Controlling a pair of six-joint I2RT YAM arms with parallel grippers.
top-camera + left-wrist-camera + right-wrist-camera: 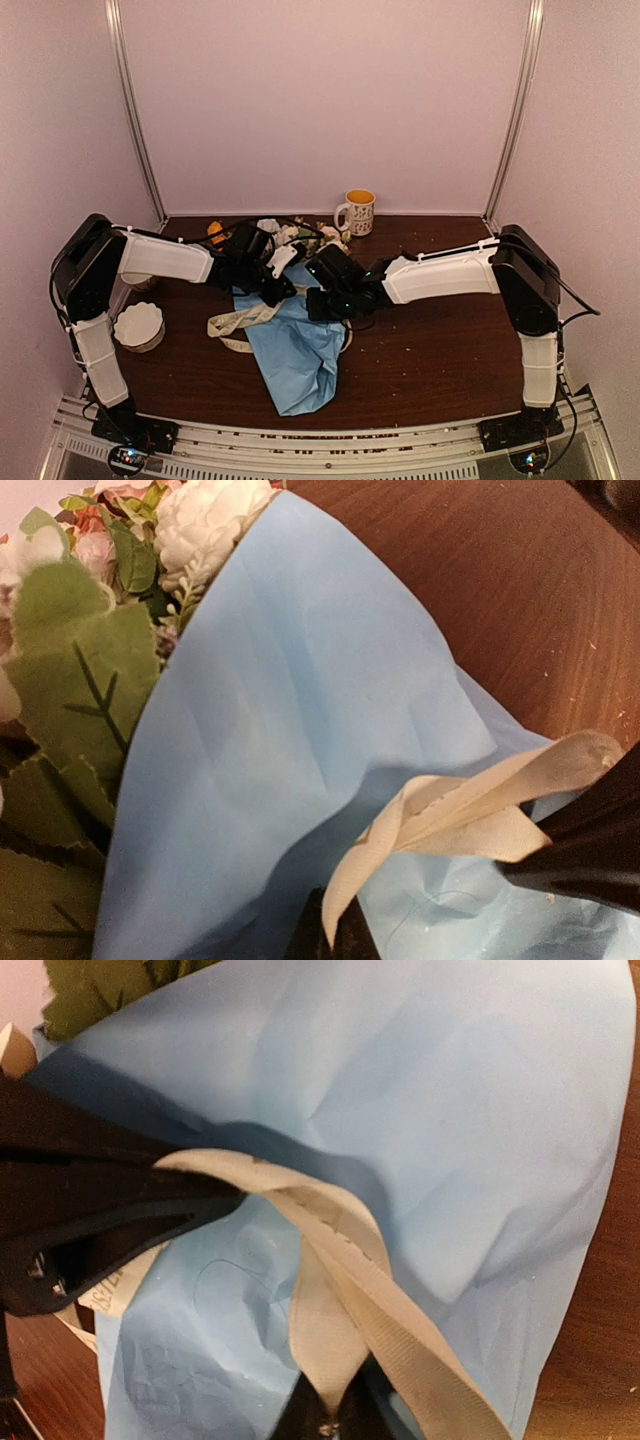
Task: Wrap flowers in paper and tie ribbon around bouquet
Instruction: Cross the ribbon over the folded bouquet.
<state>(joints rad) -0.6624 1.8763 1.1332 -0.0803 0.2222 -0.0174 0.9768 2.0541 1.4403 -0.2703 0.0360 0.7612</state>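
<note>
Found the bouquet (296, 345) lying near the middle of the table (440, 340), wide end toward the far side, narrow end toward the near edge. Noted the paper (300, 710), blue and creased, wrapped around the flowers (205, 520), with white and pink heads and green leaves showing past its far rim. Observed the ribbon (345, 1270), cream and flat, drawn across the paper about halfway along the bouquet, with a slack loop trailing onto the table at the bouquet's left side.

Found the left gripper (335, 935) clamped fully shut on the ribbon, a folded length pinched at its tips, directly above the paper on the bouquet's left. Found the right gripper (330, 1415) closed on the ribbon likewise, one strand running down between its tips and another passing beside them, just right of the left gripper. Judged the two grippers very close together, a short run of ribbon stretched between them and lying against the paper. Could not determine from any view whether knotted or merely crossed.

Seen from above: left arm (165, 258) and right arm (440, 277) reaching inward from the near corners, meeting over the far half of the bouquet.

Logged a white patterned mug (358, 212), yellow inside, upright at the far edge of the table, near the flower heads and to their right. Logged a white ridged round object (138, 326) on the left part of the table, beside the left arm, well apart from the bouquet.
</note>
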